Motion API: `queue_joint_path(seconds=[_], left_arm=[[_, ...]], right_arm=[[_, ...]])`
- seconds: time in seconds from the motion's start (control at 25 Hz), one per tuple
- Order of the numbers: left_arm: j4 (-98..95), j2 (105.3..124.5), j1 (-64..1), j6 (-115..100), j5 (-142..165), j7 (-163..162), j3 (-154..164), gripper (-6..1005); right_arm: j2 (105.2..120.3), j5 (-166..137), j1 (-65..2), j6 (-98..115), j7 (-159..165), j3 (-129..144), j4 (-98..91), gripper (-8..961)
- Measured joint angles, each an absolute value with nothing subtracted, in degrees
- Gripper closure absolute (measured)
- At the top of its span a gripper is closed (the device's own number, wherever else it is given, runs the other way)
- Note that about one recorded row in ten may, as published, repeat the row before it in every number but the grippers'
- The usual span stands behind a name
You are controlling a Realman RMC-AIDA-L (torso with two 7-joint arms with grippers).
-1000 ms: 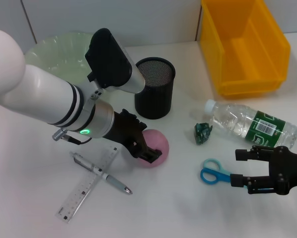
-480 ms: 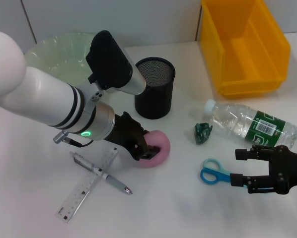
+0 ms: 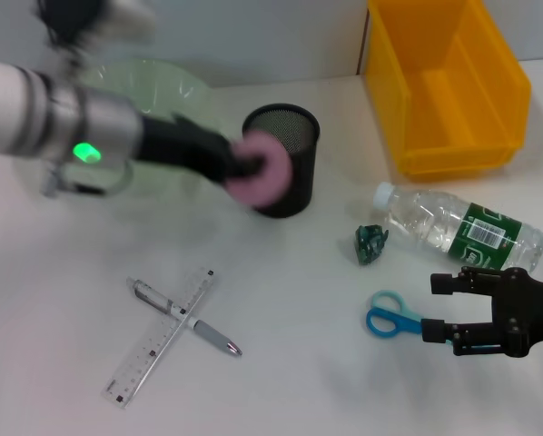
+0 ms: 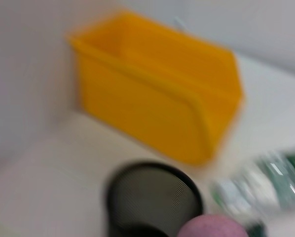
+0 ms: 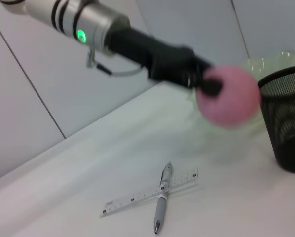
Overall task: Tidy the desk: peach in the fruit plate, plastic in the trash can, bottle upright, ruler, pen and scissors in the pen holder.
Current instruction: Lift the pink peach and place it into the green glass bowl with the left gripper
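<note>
Head view: the left gripper (image 3: 244, 168) is clamped on the peach (image 3: 260, 179) and holds it in the air, clear of the desk (image 3: 299, 363). The pen holder (image 3: 281, 159) stands upright just behind and to the right of the held peach, which overlaps its front wall in this view. The fruit plate (image 3: 167, 82) lies behind the left gripper, toward the far left edge of the desk. The ruler (image 3: 160, 338) and the pen (image 3: 182, 316) lie flat on the desk well below and in front of the left gripper; the ruler crosses over the pen.

The right gripper (image 3: 444, 309) rests low at the near right of the desk with its two fingers spread apart and holding nothing. The scissors (image 3: 389, 316) lie flat just to the left of its fingertips, handles pointing away from it. The bottle (image 3: 458, 227) lies on its side just behind the right gripper, cap toward the pen holder. A small dark green crumpled scrap of plastic (image 3: 371, 243) sits beside the bottle's cap. The trash can (image 3: 446, 82) stands at the far right, well behind the right gripper.

Right wrist view: the peach (image 5: 229, 102) hangs at the tip of the left gripper (image 5: 206, 86), beside the pen holder (image 5: 288, 118), above the crossed ruler (image 5: 150, 193) and pen (image 5: 162, 203).

Left wrist view: the peach (image 4: 214, 226) appears at the frame edge, next to the pen holder (image 4: 155, 200), with the trash can (image 4: 157, 111) beyond.
</note>
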State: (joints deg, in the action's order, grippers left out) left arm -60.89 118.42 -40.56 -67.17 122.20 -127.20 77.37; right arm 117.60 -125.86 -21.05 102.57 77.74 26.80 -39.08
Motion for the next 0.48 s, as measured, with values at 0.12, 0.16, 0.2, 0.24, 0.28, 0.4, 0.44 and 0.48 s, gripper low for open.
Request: queue_joint_path(seconds=[0.12, 0.16, 0.2, 0.24, 0.28, 0.4, 0.44, 0.48], left_arm=[[-64.8, 118.17, -39.1, -67.5, 122.3, -127.1, 71.0, 659], [-66.2, 118.13, -38.6, -67.4, 122.3, -126.9, 69.4, 668], [-67.2, 118.15, -38.2, -67.1, 122.2, -126.6, 68.2, 678], [-68.1, 118.21, -37.8, -66.5, 122.0, -126.0, 67.1, 687], [-68.8, 118.36, -37.3, -65.4, 121.8, -124.9, 66.0, 697], [-68.2, 118.54, -36.6, -60.4, 120.7, -121.9, 65.3, 715], [-67.2, 118.57, -36.5, -58.0, 120.4, -120.8, 65.7, 721], [-66.2, 118.63, -36.4, -55.2, 120.2, -119.6, 66.4, 727]], right_arm=[[117.60, -125.9, -21.0, 102.6, 77.6, 26.8, -39.0, 119], [117.60, -125.9, -21.0, 102.6, 77.6, 26.8, -39.0, 119], [117.60, -125.9, -21.0, 102.6, 77.6, 26.8, -39.0, 119], [117.60, -125.9, -20.9, 102.6, 77.6, 26.8, -39.0, 119], [117.60, -125.9, -20.9, 102.6, 77.6, 26.8, -39.1, 119], [117.60, -125.9, -21.0, 102.6, 77.6, 26.8, -39.1, 119], [117.58, -125.9, -21.1, 102.6, 77.7, 26.8, -39.1, 119], [117.56, -125.9, -21.1, 102.6, 77.7, 26.8, -39.1, 119]])
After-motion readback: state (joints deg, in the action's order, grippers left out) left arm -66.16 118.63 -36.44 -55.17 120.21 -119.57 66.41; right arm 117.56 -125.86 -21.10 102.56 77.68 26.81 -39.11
